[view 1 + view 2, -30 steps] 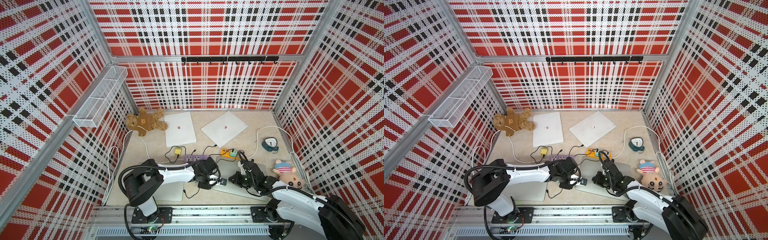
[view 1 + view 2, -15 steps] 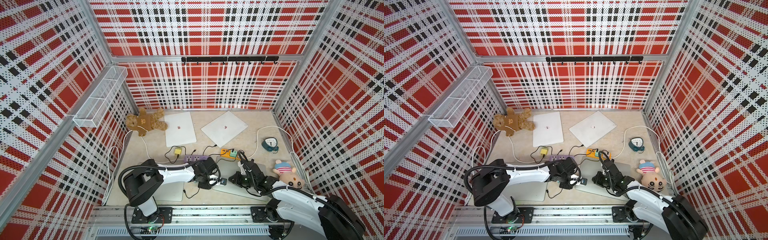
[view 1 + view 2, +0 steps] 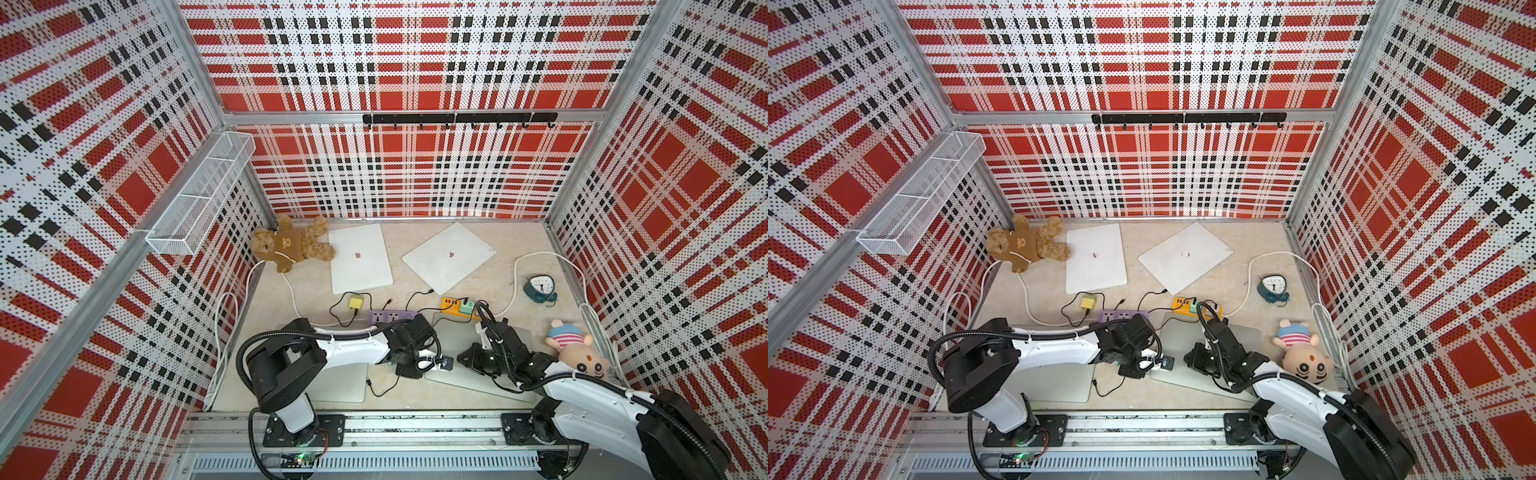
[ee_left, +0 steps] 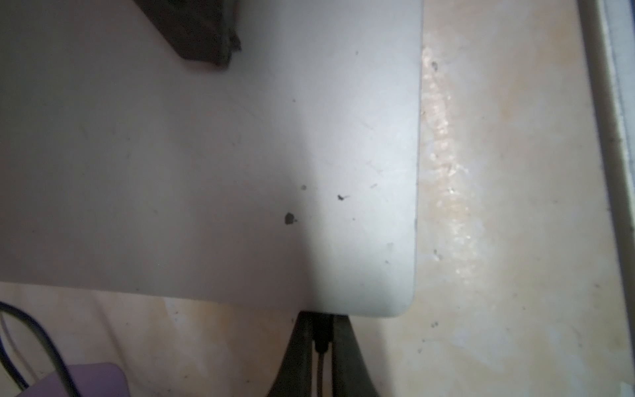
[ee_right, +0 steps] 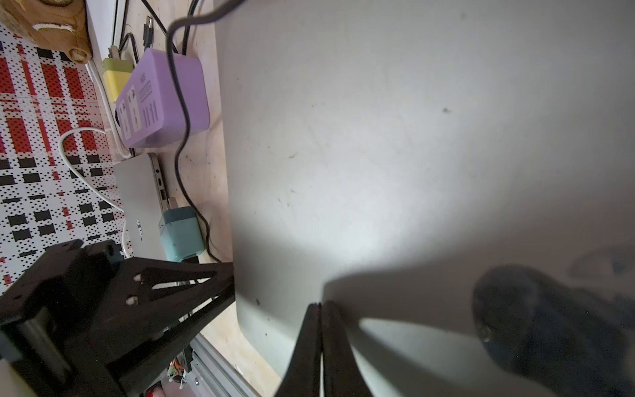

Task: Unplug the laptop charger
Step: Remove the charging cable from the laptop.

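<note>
Black charger plug (image 4: pixel 322 338): set against the edge of the grey laptop (image 4: pixel 206 172) beside a rounded corner, at the front of the table (image 3: pixel 397 249). The plug is clamped between the fingers of the left gripper (image 4: pixel 321 318). The right gripper (image 5: pixel 321 309) is closed finger to finger with nothing held, its tips laid on the same laptop's lid. A purple power strip (image 3: pixel 386 318) is placed just behind the laptop, with an orange strip (image 3: pixel 451 302) next to it.
</note>
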### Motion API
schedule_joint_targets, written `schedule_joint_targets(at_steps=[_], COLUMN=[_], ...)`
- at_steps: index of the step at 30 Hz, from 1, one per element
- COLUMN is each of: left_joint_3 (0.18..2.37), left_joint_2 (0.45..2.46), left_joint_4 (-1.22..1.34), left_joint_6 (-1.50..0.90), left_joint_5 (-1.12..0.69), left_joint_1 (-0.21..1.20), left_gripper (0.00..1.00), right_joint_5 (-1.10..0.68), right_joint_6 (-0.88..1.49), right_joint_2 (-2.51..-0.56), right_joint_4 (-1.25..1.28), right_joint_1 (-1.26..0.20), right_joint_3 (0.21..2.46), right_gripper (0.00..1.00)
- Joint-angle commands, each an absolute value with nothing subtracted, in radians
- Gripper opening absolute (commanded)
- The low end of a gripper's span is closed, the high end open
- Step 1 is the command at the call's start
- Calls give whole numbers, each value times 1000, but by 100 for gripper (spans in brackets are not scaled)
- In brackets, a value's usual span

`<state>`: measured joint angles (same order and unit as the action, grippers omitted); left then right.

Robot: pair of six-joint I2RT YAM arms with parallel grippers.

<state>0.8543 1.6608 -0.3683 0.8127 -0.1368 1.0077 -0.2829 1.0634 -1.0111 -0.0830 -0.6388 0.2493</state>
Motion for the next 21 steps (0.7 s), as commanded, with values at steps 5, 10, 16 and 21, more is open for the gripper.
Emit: schedule_joint_targets(at_steps=[5,10,16,21], left_joint_3=[844,845,847,832], left_joint_2=[1661,1665,1659,1631], left_joint_4=[-431,-438,-447,-449], left_joint_6=[824,795,806,835], left_joint_5=[-14,-21,-10,6], left_joint_1=[980,971,969,966], left_gripper=[0,0,0,0], right_joint_5=[-260,-262,-262,-253], right_joint_6=[1057,1055,1052,1051], right_joint_2=[-1014,-1019,-1017,-1003], right_joint_4=[-99,-97,-103,-114], right_joint_1=[-634,-634,-634,-634], right_joint_3=[240,240,243,240], right_gripper=[7,7,7,7])
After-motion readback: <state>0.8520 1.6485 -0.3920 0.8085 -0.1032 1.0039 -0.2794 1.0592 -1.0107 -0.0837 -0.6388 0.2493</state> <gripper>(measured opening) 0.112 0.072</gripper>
